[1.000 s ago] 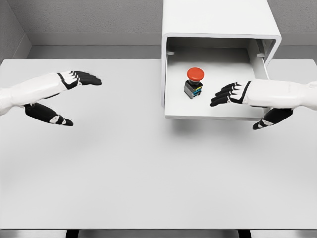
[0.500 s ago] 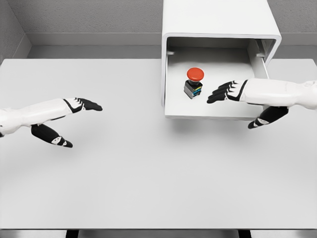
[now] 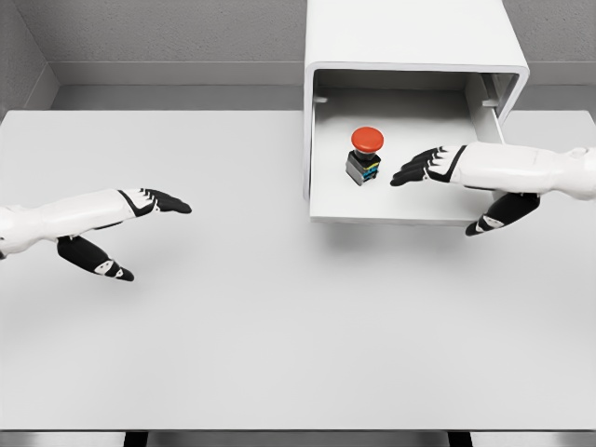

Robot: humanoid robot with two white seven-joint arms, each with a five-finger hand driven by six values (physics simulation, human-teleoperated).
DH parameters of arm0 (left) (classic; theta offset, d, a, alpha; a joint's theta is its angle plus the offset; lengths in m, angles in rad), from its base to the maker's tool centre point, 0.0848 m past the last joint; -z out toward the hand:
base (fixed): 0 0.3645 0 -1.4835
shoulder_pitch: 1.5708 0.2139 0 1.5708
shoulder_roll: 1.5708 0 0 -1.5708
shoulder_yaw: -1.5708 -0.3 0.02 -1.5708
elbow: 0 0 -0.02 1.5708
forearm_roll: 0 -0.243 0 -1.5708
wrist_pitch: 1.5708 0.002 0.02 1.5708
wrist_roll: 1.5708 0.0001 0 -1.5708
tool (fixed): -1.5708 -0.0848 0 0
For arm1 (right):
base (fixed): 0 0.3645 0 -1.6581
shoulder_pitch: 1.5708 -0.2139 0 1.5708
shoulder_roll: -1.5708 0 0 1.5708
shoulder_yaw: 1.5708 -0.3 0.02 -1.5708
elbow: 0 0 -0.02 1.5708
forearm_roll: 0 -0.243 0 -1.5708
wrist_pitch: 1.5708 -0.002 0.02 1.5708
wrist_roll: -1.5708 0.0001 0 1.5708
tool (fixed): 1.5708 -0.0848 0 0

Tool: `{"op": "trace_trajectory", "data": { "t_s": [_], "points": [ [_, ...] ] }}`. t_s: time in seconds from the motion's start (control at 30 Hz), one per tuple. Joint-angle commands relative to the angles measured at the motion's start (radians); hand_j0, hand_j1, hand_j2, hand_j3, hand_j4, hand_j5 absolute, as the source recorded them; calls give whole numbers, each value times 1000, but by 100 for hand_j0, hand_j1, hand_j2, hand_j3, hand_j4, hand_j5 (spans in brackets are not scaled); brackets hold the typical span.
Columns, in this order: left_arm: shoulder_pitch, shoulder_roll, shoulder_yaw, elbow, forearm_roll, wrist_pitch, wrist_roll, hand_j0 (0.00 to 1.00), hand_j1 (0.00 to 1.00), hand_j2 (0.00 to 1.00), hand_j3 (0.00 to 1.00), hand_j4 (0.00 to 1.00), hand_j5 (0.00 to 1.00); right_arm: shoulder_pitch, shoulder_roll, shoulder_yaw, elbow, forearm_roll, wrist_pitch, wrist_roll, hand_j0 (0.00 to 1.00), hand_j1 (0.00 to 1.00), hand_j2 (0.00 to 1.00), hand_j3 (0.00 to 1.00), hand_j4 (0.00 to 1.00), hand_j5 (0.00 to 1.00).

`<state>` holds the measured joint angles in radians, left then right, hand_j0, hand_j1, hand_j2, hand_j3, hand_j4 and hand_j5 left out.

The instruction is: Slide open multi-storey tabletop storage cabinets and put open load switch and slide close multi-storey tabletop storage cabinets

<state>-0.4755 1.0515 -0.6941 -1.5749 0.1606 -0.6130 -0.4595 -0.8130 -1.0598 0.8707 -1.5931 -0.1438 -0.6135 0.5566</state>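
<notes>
In the open drawer (image 3: 326, 209), the switch (image 3: 364, 155) sits just left of the open, empty right robot hand (image 3: 430, 168)

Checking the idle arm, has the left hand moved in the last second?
Yes. The left hand dropped toward the table's near edge, away from the back wall.

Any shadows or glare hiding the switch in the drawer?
Head view: even, soft light, no glare; the load switch is sharp and fully visible in the open drawer, with only a faint shadow under the drawer front on the table.
</notes>
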Motion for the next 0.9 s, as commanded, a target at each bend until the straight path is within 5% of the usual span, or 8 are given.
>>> {"op": "trace_trajectory", "data": {
  "t_s": [0.0, 0.87],
  "points": [
    [0, 1, 1, 0, 8, 2, -5, 100, 100, 100, 100, 100, 100, 0, 11, -1, 10, -7, 3, 6, 100, 100, 100, 100, 100, 100],
    [0, 1, 1, 0, 10, 2, -18, 100, 100, 100, 100, 100, 100, -23, 81, -1, 113, -2, 3, 29, 100, 100, 100, 100, 100, 100]
  ]
}}
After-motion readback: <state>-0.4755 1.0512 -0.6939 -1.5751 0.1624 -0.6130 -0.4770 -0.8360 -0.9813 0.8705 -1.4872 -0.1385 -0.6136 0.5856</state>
